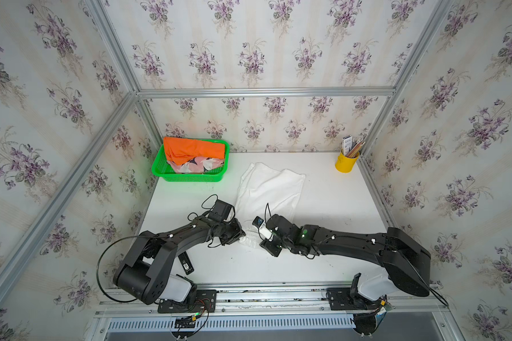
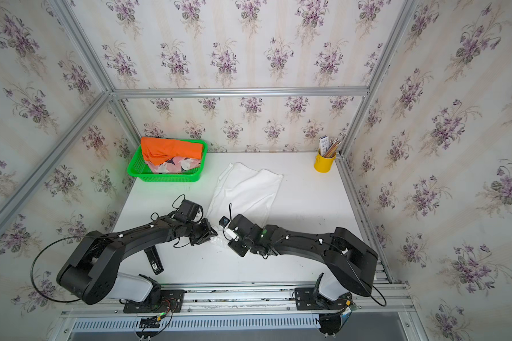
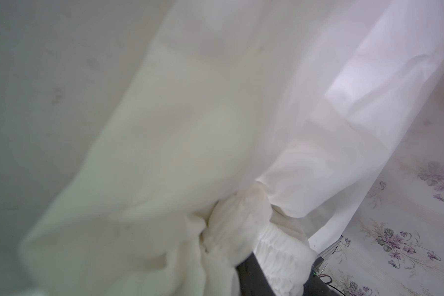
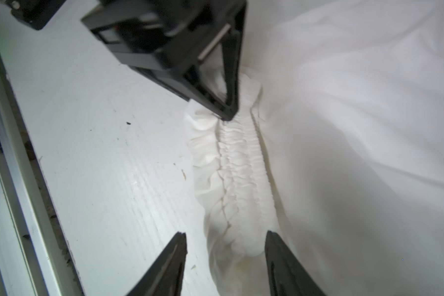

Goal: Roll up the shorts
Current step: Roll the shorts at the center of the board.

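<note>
- I see a green basket [image 1: 186, 177] in the desk's [image 1: 322, 212] far left corner.
- A yellow cup [image 1: 345, 164] holding pencils [image 1: 356, 148] stands in the far right corner.
- A black oblong device [image 1: 186, 262] lies at the near left.
- Floral wallpaper [image 1: 249, 59] covers the walls.

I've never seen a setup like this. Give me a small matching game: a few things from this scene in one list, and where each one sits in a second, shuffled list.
Things:
1. white shorts
2. orange shorts
3. pink patterned shorts
4. yellow cup

Places:
A. far right corner of the table, holding pencils
B. in the green basket, on top
C. spread out on the middle of the table
D. in the green basket, partly under another pair

Pairs: 1-C, 2-B, 3-D, 4-A
</note>
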You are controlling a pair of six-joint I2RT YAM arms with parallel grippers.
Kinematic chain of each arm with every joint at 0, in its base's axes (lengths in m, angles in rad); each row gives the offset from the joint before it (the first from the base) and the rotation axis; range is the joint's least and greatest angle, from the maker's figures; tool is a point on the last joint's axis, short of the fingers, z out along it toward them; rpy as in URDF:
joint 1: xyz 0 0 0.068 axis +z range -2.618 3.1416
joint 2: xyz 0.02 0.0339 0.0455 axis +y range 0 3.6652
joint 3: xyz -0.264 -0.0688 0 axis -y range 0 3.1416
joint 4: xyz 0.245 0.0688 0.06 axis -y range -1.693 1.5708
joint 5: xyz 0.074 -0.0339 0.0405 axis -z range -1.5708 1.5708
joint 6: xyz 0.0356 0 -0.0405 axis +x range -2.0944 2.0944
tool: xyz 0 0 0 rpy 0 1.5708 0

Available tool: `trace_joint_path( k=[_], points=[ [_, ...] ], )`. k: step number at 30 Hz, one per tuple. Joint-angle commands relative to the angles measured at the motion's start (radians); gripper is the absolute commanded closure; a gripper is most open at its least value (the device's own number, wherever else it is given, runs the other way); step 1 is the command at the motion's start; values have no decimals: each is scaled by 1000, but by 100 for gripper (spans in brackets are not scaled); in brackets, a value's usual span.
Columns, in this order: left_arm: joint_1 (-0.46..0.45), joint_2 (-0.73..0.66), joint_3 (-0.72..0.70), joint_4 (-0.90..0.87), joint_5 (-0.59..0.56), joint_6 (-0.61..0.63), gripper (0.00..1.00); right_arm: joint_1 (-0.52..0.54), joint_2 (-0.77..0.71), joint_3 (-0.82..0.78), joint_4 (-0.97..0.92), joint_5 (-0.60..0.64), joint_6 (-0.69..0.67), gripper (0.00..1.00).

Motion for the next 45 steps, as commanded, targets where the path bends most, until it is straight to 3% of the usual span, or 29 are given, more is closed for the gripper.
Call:
trace_joint_path(
  k=[1,3,5,10,14,16,18,22,23,25,27,31,38,45],
  points=[
    [0,-8,6,-35,11,4,76,69,22,-45,196,166,-173,38],
    [0,-15,11,-46,11,3,76,93,52,-80,310,242,-221,26],
    [0,-19,18,-57,15,4,76,102,81,-130,435,240,-303,13],
    [1,-16,23,-72,44,5,75,103,230,-146,583,290,-460,17],
    [10,-13,23,-71,91,4,75,105,302,-159,670,388,-529,32],
    [13,-21,22,-79,102,5,75,108,292,-169,670,388,-525,49],
    [22,-25,22,-94,100,6,74,117,260,-171,622,363,-500,76],
    [44,-71,15,-116,103,18,73,142,181,-171,491,301,-420,99],
    [48,-75,18,-126,102,23,72,145,163,-166,452,278,-391,100],
    [51,-91,29,-157,97,35,66,143,129,-152,372,206,-327,100],
    [53,-120,51,-209,76,60,52,133,101,-127,288,99,-264,100],
    [72,-212,127,-386,-34,147,38,53,80,-57,141,-197,-97,100],
    [85,-248,248,-582,-156,297,33,-163,194,51,83,-656,112,100],
    [67,-159,313,-569,-76,397,33,-345,358,96,148,-921,288,100]
  ],
)
